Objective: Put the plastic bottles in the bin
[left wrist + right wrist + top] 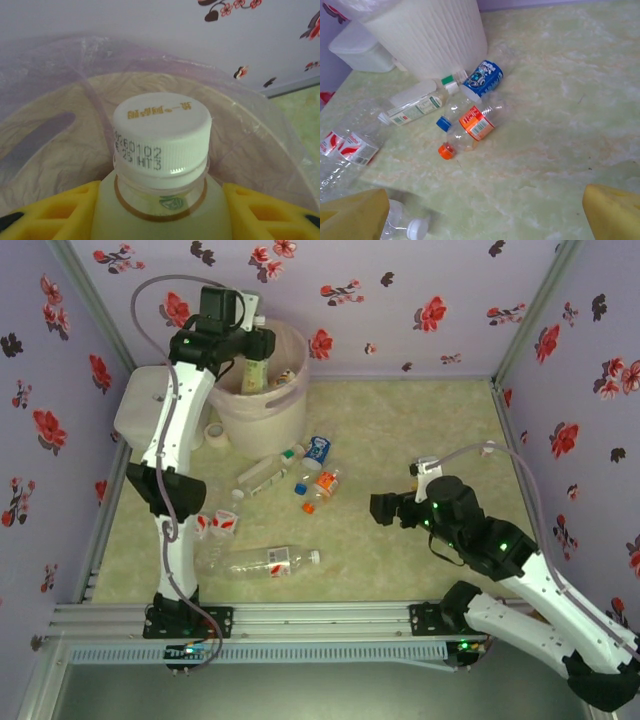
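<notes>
My left gripper (161, 212) is clamped on a clear bottle (162, 205), yellow fingers (60, 212) tight on both shoulders, white cap (161, 137) pointing up. Directly past the cap is the bin (280, 165): pink liner and cream inner wall. In the top view the held bottle hangs over the bin mouth. I can't tell if its lower end is below the rim. Something pale lies inside, too small to name.

My right gripper (482, 215) is spread wide and empty, well above the table. Ahead of it:
- an orange-labelled bottle (476, 123) with an orange cap
- beyond that, a blue-labelled bottle (483, 78) just beside the bin wall
- ahead-left, a white-labelled bottle (417, 105)
- further left, a crumpled red-and-white-labelled bottle (350, 147)
- close by the left finger, a white-capped bottle (405, 225)

All of them lie on their sides outside the bin. A white lidded box (357, 47) sits far left, beside the bin.
</notes>
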### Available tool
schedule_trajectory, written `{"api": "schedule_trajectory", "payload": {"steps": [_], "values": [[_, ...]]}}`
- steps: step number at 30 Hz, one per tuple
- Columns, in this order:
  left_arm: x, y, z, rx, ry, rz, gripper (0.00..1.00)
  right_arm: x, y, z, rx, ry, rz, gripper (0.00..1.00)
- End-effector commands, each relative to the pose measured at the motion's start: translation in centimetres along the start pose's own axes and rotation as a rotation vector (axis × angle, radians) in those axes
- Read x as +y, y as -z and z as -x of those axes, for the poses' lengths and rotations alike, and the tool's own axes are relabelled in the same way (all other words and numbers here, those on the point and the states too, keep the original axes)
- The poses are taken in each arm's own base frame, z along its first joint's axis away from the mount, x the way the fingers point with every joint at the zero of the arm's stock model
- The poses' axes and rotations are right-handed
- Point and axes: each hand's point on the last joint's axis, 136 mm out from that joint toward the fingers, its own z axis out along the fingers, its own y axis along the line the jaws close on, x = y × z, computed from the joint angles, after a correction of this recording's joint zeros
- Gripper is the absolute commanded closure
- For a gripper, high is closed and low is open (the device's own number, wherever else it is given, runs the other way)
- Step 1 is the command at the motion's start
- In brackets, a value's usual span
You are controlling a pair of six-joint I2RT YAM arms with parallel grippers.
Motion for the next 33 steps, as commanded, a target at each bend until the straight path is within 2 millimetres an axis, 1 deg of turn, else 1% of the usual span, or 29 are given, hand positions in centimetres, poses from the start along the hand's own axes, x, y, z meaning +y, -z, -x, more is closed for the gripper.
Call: {"api": "schedule_trajectory", "payload": {"steps": [1,2,3,4,6,7,9,12,15,17,19,22,25,27,29,31,33], "values": [[-0.3,-2.6,-4.0,0.139,-0.035,-0.042,1.00,-0.8,-0.8,-1.0,0.029,-0.012,-0.041,0.01],[-0.5,-3.4,-4.6,0.157,-0.030,-0.058,1.00,-0.9,-1.0,-1.1,0.032,-0.009,-0.043,0.01],[-0.7,-4.0,-5.2,0.173,-0.022,-0.071,0.94,-0.9,-1.2,-1.2,0.036,-0.007,-0.048,0.01],[-0.9,-4.5,-5.6,0.182,-0.018,-0.083,0.87,-1.0,-1.4,-1.3,0.039,-0.005,-0.051,0.01],[-1.2,-5.2,-6.0,0.191,-0.003,-0.104,0.67,-1.0,-1.8,-1.4,0.050,0.001,-0.058,0.01],[-1.3,-5.4,-6.0,0.188,0.002,-0.113,0.60,-1.0,-2.0,-1.6,0.059,0.004,-0.063,0.01],[-1.6,-5.3,-5.4,0.167,0.009,-0.129,0.43,-1.0,-2.5,-1.9,0.076,0.005,-0.067,0.01],[-1.8,-4.6,-4.0,0.120,0.041,-0.139,0.28,-1.0,-2.9,-2.4,0.095,0.006,-0.068,0.01],[-2.3,-3.6,-2.3,0.067,0.047,-0.164,0.15,-0.7,-3.8,-3.2,0.130,0.034,-0.051,0.01],[-2.5,-2.6,-1.3,0.042,0.049,-0.175,0.08,-0.1,-4.6,-3.9,0.162,0.067,-0.014,0.01],[-2.6,-1.4,-0.3,0.013,0.049,-0.180,0.03,1.1,-5.5,-4.4,0.177,0.116,0.057,0.00],[-2.8,0.8,1.4,-0.037,0.042,-0.183,0.02,2.8,-6.6,-5.1,0.193,0.192,0.156,0.00],[-2.6,3.2,2.3,-0.063,0.033,-0.171,0.00,5.3,-7.2,-6.7,0.203,0.371,0.299,0.00],[-2.2,5.1,2.7,-0.073,0.034,-0.145,0.00,7.1,-7.5,-8.1,0.209,0.504,0.386,0.01],[-1.6,6.8,2.6,-0.067,0.044,-0.109,0.00,8.5,-7.7,-9.5,0.251,0.612,0.453,0.00],[-0.5,8.8,1.7,-0.033,0.083,-0.051,0.00,9.6,-8.0,-11.0,0.309,0.717,0.510,0.00],[0.3,10.8,0.4,0.009,0.127,-0.012,0.00,10.2,-8.5,-12.6,0.384,0.803,0.542,0.01]]}}
